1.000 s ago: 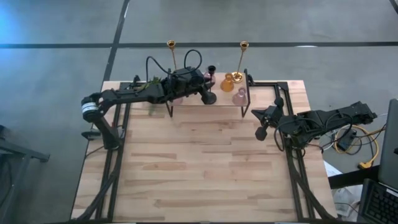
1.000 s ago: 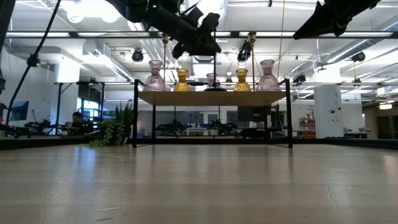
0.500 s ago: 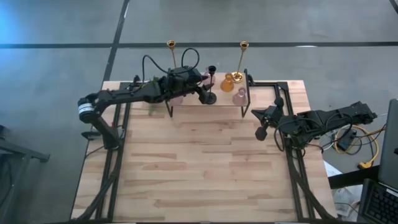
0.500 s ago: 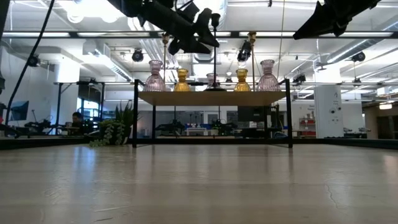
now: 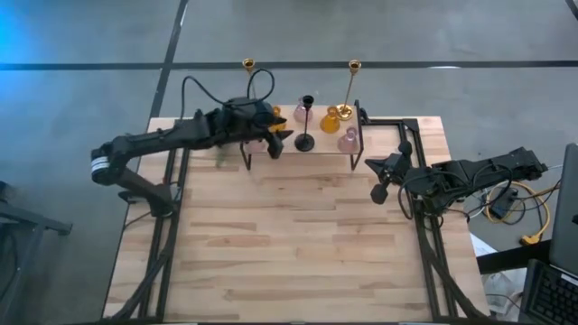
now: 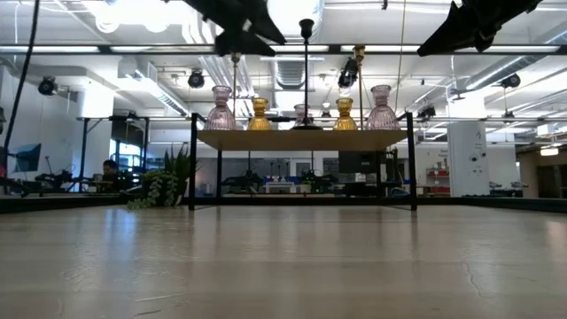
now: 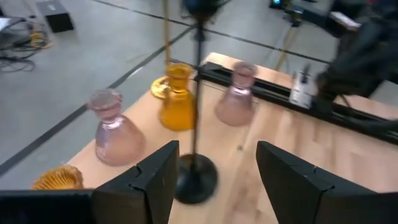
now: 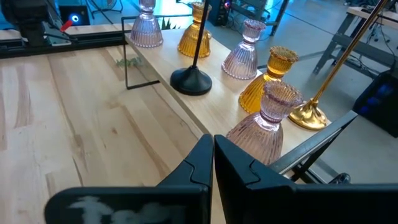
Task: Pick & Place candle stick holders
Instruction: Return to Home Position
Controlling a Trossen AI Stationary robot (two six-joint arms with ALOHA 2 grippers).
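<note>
A raised wooden shelf (image 5: 325, 149) at the table's far edge carries the candle stick holders. The black stemmed holder (image 5: 305, 140) stands upright on its round base (image 7: 196, 177). Around it stand pink glass holders (image 7: 115, 134) (image 7: 236, 102), amber glass holders (image 7: 177, 99) (image 5: 331, 118) and two tall brass sticks (image 5: 352, 86) (image 5: 248, 65). My left gripper (image 5: 278, 140) is open and empty just left of the black holder; its fingers (image 7: 143, 186) frame the base without touching it. My right gripper (image 5: 379, 190) is shut and empty, raised right of the shelf.
A small green plant (image 6: 164, 182) stands on the table by the shelf's left legs. The shelf rests on thin black legs (image 6: 192, 164). Black rails (image 5: 424, 262) run along both table sides. Bare wooden table (image 5: 289, 244) lies in front of the shelf.
My left gripper has drawn back from the black stemmed holder toward the table's left edge and risen a little. The holder stays upright on the shelf, now uncovered. My right arm has kept still.
</note>
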